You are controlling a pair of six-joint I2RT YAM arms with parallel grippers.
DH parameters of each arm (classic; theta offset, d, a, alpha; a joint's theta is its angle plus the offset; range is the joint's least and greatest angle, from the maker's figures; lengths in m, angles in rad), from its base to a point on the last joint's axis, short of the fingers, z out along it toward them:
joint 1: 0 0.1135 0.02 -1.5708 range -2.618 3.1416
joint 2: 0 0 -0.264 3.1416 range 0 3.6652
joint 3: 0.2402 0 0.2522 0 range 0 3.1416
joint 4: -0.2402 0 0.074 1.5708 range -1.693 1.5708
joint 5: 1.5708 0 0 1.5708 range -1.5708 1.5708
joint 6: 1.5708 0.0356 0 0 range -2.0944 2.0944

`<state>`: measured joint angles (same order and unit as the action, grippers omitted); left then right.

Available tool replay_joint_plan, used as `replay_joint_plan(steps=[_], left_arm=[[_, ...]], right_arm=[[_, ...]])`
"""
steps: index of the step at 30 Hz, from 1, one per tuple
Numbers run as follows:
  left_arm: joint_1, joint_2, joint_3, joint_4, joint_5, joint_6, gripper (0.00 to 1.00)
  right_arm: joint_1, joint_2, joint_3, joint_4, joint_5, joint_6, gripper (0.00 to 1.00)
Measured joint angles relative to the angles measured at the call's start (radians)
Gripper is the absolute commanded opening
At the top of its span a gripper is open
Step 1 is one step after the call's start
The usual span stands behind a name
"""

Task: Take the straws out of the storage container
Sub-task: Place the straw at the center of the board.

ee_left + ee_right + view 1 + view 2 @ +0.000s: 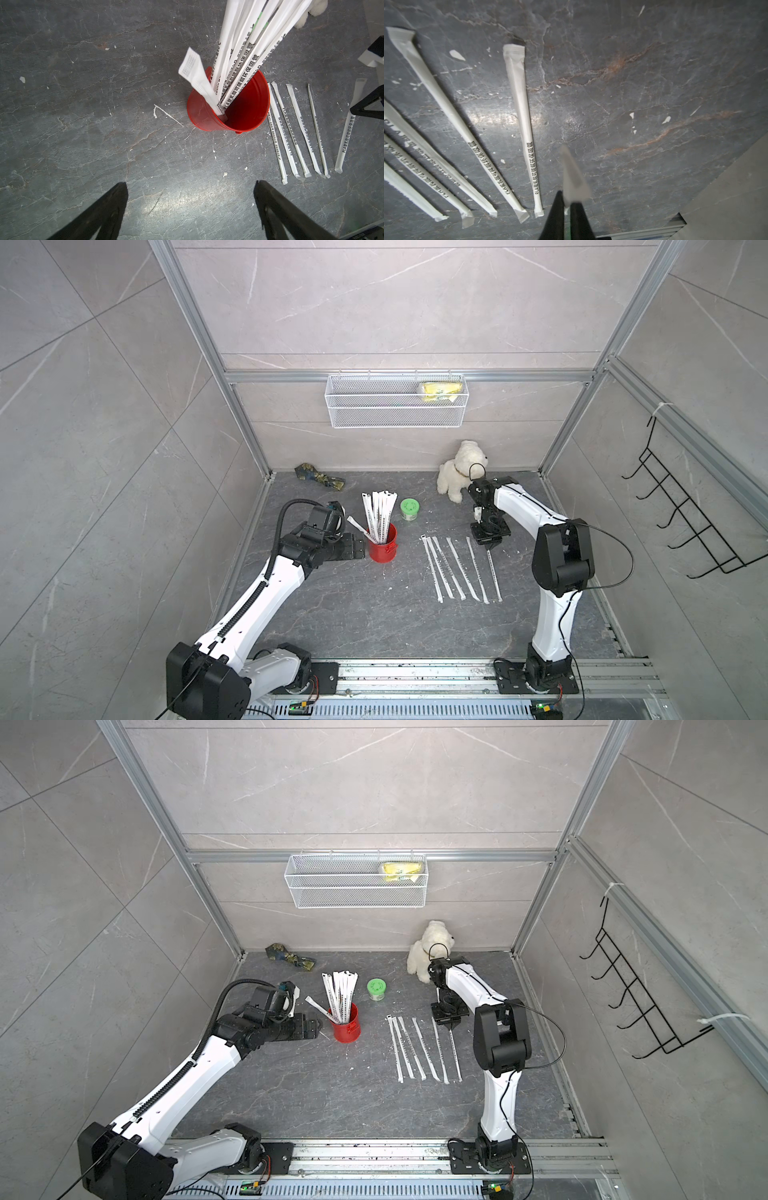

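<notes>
Right pincer [568, 197] tight on straw [572, 172]

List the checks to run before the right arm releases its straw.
1. Grip: right gripper shut on the held straw: ok.
2. Held straw lying flat on the table: cannot tell.
3. Held straw apart from the nearest laid straw: ok.
4. Other arm: left gripper open, short of the red can: ok.
5. Red can upright: ok.
6. Red can emptied: not ok; a bundle of straws stands in it.
</notes>
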<state>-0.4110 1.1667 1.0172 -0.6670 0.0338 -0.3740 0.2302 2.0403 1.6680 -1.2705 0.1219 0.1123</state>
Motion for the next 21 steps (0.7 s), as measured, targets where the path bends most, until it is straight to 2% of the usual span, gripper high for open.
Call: replay_joint_plan(steps=[21], left_arm=[[0.000, 0.003, 0.000, 0.000, 0.000, 0.000, 0.99]], right_arm=[[-0.011, 0.081, -0.013, 0.057, -0.014, 0.009, 0.18]])
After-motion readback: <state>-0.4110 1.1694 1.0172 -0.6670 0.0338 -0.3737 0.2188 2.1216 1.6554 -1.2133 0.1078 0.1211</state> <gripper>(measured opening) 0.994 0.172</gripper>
